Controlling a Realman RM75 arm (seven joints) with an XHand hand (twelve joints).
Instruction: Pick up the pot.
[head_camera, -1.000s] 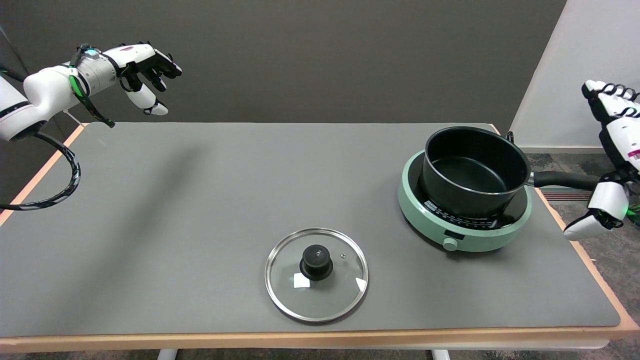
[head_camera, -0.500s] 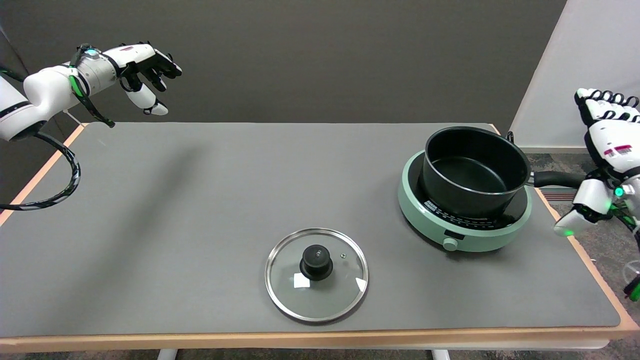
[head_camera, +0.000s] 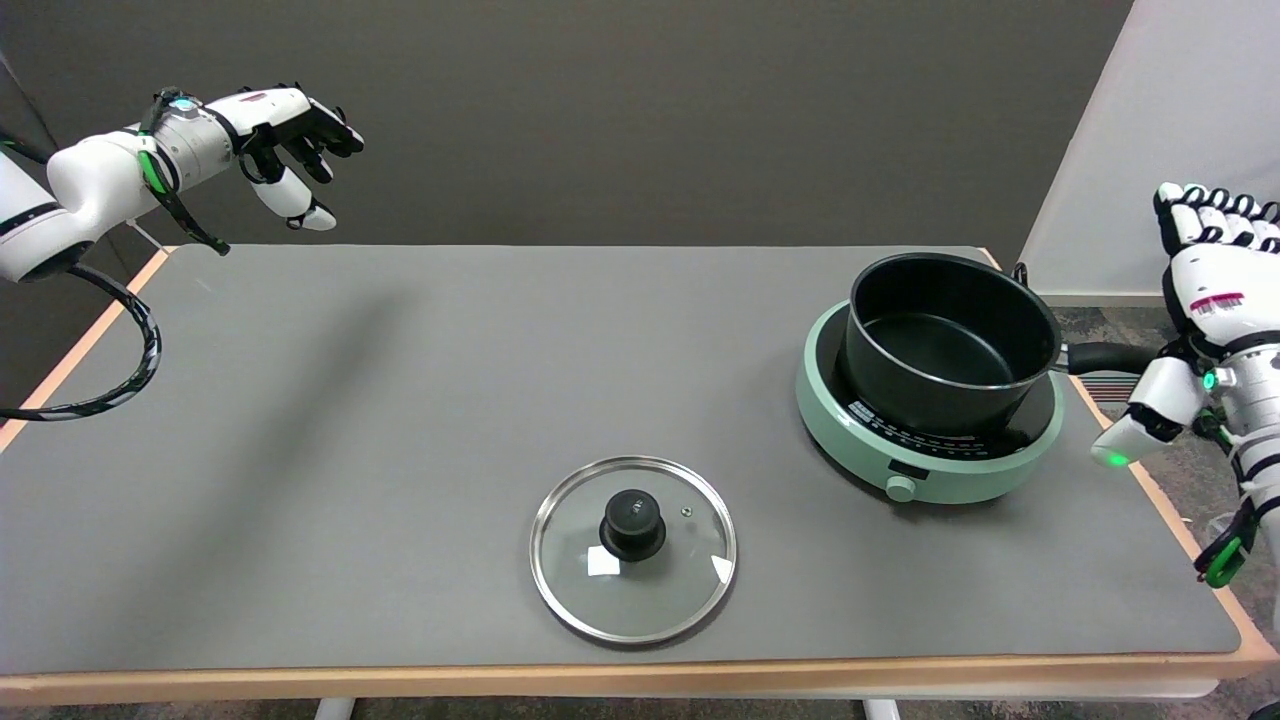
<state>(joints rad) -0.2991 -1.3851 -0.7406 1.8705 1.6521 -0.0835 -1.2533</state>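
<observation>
Right black-and-white many-fingered robot hand (head_camera: 1205, 330): at the picture's right edge, beyond the table's right side, palm region upright, fingers (head_camera: 1215, 205) raised and curled at their tips, thumb (head_camera: 1140, 425) pointing down and left with a green light at its tip; it holds nothing, and the fingers stand apart from the thumb, the hand wide open. A small label with red print sits on the back of the hand, too small to read. The black handle (head_camera: 1105, 357) of the pot runs rightward into the space between the thumb and the fingers; whether anything touches it cannot be told. Black deep round saucepan (head_camera: 950, 335): matt dark inside and out, thin pale metal rim, straight walls, flat bare bottom, no lid on it, standing upright on the round pale-green induction hob (head_camera: 925, 480) at the table's right end. The hob has a black glass top, a row of small white markings along its front, unreadable, a dark display window and a green knob on its front wall. Round glass lid with steel rim and black knob (head_camera: 633, 548): lying flat near the table's front edge, well apart from the hob, with two small white light reflections, no legible writing. Grey-topped table with wooden edging (head_camera: 400, 380): bears all of these.
</observation>
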